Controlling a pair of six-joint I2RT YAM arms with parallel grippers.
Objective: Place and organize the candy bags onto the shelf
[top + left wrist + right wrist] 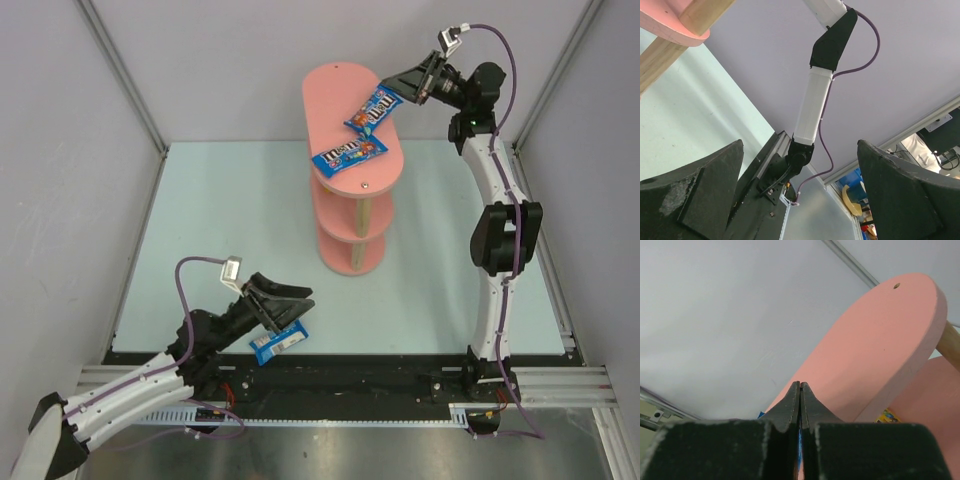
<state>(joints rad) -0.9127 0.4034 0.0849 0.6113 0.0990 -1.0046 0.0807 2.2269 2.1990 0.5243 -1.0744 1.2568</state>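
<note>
The pink shelf (335, 95) stands at the table's middle back, and two blue candy bags lie on its top board. The nearer one (349, 153) rests flat. My right gripper (398, 92) is shut on the far corner of the other blue bag (372, 111). In the right wrist view the right gripper (800, 383) has its jaws together with a thin blue sliver pinched between them, and the top board (875, 350) lies just ahead. A yellow bag (888, 416) peeks out on a lower tier. My left gripper (300, 308) (800, 142) hangs wide open and empty above a third blue bag (278, 342) near the front edge.
Grey walls close in the pale table (200, 230) on three sides. The black rail (380, 375) with both arm bases runs along the near edge. The right arm (498, 240) reaches up the right side beside the shelf.
</note>
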